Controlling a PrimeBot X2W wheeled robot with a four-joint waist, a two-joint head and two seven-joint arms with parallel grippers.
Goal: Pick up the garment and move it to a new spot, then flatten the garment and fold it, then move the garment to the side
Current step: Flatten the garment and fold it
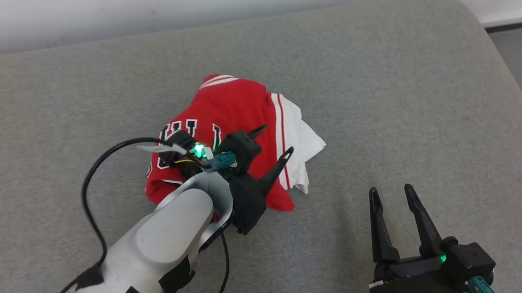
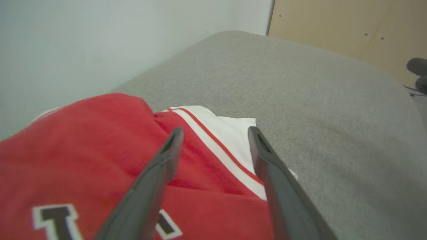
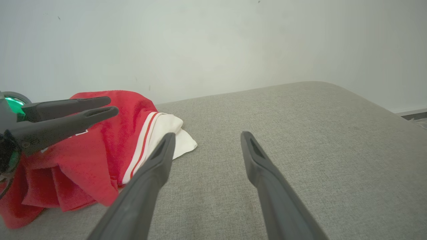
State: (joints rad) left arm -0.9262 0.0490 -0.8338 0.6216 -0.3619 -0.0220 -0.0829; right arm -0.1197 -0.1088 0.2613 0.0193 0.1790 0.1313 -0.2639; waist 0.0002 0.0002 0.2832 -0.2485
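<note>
On the grey cushion (image 1: 402,96), near its middle, the red and white garment (image 1: 227,113) is lying in a crumpled heap, neither flat nor folded. The left gripper (image 1: 274,140) is hanging close over the heap with its fingers spread wide, one over the red cloth and one over the white striped edge. It is pinching nothing, and I cannot tell if it is touching. The right gripper (image 1: 390,188) is resting well apart above the bare cushion, fingers spread too, holding nothing. I am judging that the task is only beginning: the pick-up is not yet done, and moving, flattening, folding and putting aside are all remaining.
</note>
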